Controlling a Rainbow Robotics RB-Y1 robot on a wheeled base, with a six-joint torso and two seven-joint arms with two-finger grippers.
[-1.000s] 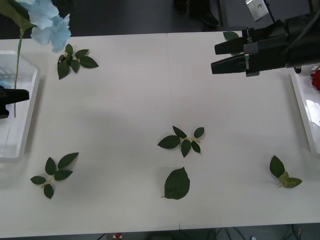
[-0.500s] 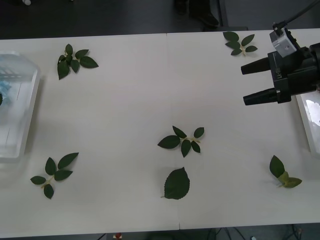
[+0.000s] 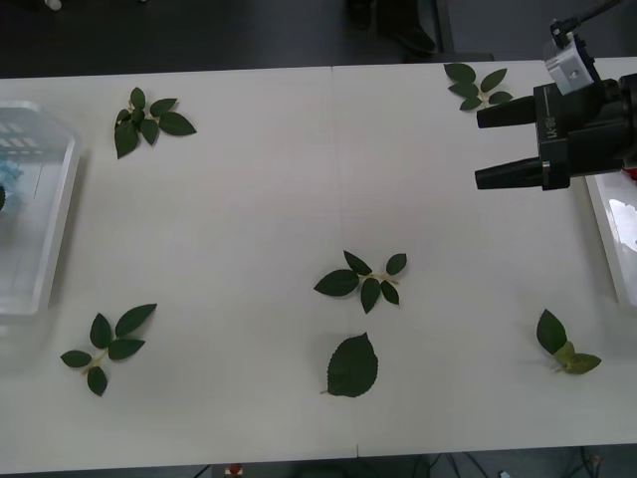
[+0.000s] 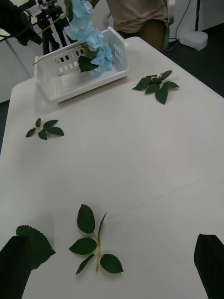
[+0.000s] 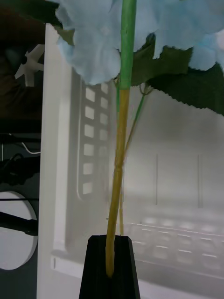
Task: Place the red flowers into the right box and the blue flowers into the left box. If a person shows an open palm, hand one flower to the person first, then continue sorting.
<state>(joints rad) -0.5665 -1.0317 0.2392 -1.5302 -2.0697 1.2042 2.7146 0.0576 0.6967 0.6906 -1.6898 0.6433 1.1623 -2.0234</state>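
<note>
Your front view cuts the left box (image 3: 50, 214) off at its edge, and just a sliver of pale blue shows inside it. The right box (image 3: 609, 224) is likewise clipped, and the right end effector (image 3: 498, 144) covers its far end; a red speck beside it is too small to name. In your left wrist view the blue flowers (image 5: 93, 42) run off the frame, and the stem's end is buried between the left end effector's (image 5: 112, 268) closed fingers.
</note>
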